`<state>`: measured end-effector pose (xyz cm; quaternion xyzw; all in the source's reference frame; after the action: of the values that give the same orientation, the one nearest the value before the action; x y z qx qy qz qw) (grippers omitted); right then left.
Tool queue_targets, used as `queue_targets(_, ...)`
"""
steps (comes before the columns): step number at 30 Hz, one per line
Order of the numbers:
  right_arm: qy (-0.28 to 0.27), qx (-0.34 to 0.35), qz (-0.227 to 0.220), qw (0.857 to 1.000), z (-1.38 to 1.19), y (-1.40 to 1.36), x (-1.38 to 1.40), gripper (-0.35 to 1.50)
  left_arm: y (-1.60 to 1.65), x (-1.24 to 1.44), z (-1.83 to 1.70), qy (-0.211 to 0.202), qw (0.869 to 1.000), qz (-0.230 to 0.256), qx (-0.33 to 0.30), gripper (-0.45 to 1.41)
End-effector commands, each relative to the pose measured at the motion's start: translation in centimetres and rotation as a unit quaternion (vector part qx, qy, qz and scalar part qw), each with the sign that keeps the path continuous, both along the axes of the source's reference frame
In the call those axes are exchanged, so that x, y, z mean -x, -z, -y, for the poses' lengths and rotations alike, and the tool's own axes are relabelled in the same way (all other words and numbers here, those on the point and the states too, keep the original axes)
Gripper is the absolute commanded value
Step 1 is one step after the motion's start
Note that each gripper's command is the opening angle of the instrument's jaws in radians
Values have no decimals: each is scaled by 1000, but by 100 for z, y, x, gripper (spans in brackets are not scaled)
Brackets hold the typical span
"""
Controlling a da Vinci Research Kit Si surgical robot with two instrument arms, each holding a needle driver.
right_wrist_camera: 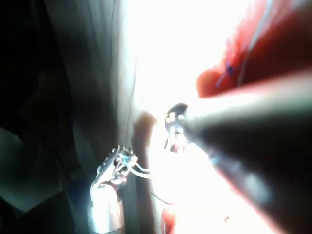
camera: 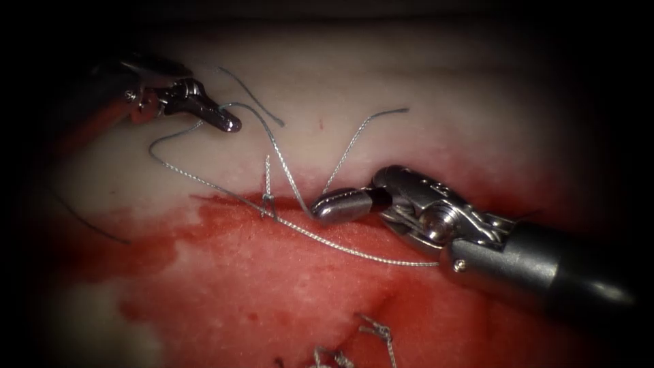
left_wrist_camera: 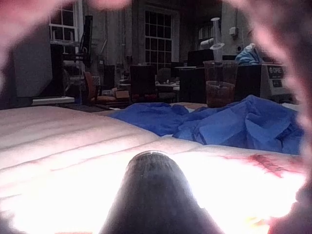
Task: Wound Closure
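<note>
In the endoscope view my left tool [camera: 221, 119] sits at the upper left over pale tissue [camera: 381, 75], its jaws shut on the grey thread [camera: 276, 146]. From there one strand arcs down to the tip of my right tool [camera: 327, 208], whose jaws are shut on it. A second strand loops left, then crosses a knotted stitch [camera: 268, 201] and runs under the right tool's wrist. A free tail [camera: 368, 129] rises toward the upper right. In the right wrist view the left tool [right_wrist_camera: 114, 163] holds thread beside the right tool [right_wrist_camera: 175, 122].
Red fluid [camera: 272, 286] covers the near half of the tissue. Knotted cut ends of thread [camera: 381, 334] lie at the bottom edge, and a loose dark strand [camera: 95, 225] at the left. The left wrist view has a blue drape [left_wrist_camera: 234, 124] and a cup [left_wrist_camera: 219, 83] beyond the tissue.
</note>
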<state>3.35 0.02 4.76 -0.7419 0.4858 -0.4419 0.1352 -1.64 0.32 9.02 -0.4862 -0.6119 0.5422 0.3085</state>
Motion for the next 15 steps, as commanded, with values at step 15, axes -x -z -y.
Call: queue_targets(15,-18,-7,0,1000,-19,5,-14,-35,2,4,6,-84,991,-71,76,-45)
